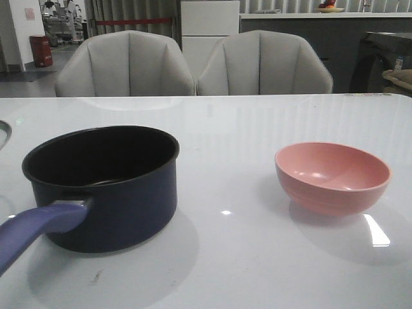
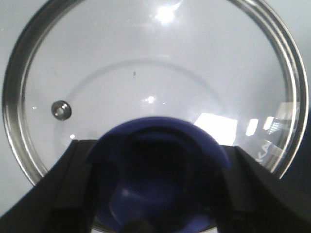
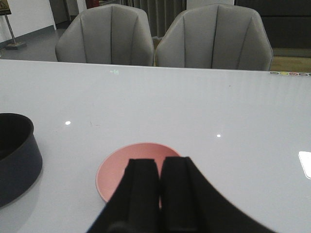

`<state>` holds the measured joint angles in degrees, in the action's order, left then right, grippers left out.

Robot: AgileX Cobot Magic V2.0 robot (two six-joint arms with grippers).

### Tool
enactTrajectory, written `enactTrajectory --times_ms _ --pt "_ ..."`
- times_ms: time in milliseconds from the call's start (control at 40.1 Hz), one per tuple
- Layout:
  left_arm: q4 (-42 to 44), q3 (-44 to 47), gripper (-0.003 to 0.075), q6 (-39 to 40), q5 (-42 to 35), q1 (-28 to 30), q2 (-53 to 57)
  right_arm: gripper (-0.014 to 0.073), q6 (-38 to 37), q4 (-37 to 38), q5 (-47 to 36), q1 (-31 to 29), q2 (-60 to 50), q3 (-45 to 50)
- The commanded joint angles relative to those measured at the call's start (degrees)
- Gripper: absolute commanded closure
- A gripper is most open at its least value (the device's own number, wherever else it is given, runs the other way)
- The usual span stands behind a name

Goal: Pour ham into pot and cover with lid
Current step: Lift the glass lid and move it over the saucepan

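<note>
The dark navy pot (image 1: pixel 109 187) with its purple-blue handle (image 1: pixel 35 235) stands at the front left; its black inside shows no ham. The glass lid (image 2: pixel 146 63) with a steel rim lies under my left gripper (image 2: pixel 160 194). The gripper's fingers (image 2: pixel 73 194) stand wide apart on either side of the lid's blue knob (image 2: pixel 160 165). A sliver of the lid (image 1: pixel 3 132) shows at the far left of the front view. My right gripper (image 3: pixel 159 167) is shut and empty, short of the pink bowl (image 3: pixel 121 167). The ham is hidden.
The pink bowl (image 1: pixel 333 177) stands at the front right and looks empty. Part of the pot (image 3: pixel 17 160) shows in the right wrist view. Two grey chairs (image 1: pixel 193 64) stand behind the white table (image 1: pixel 257 116). Neither arm shows in the front view.
</note>
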<state>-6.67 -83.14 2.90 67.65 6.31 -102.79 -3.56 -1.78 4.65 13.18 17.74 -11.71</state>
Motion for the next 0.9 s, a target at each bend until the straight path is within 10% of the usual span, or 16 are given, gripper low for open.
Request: enactTrajectory --times_ms 0,874 --pt "-6.35 -4.35 0.0605 -4.08 1.32 -1.61 4.84 0.0433 0.68 0.21 -4.34 0.03 0.35 -1.66" --pt "2.31 -11.36 0.0605 -8.21 6.12 -29.7 3.47 0.0433 0.68 0.21 -4.34 0.03 0.35 -1.66"
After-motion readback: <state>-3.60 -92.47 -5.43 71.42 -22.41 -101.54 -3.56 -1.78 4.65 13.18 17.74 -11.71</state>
